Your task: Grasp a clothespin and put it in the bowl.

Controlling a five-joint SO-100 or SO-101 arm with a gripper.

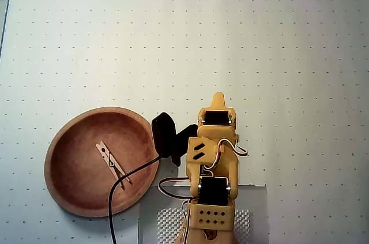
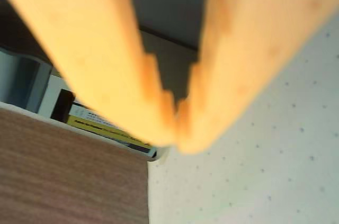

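Overhead view: bowl (image 1: pixel 101 161) sits at lower left on the dotted white counter (image 1: pixel 230 36). The clothespin (image 1: pixel 112 162) lies inside the bowl, near its middle, on a diagonal from upper left to lower right. A black cable (image 1: pixel 124 180) crosses the bowl's right rim and runs off the bottom edge. The yellow arm (image 1: pixel 212 169) is folded up just right of the bowl, its base on a perforated mat (image 1: pixel 164 221) at bottom centre. The pincer (image 1: pixel 217 100) points toward the top of the picture, well apart from the bowl; its opening cannot be read from here.

Wrist view: two blurred orange fingers (image 2: pixel 106 65) fill the upper picture and converge to touching tips at the pincer (image 2: pixel 177 128), closed with nothing between them. Below right, dotted white counter; at lower left, a brown wood-grain surface (image 2: pixel 69 176). Neither bowl nor clothespin shows.
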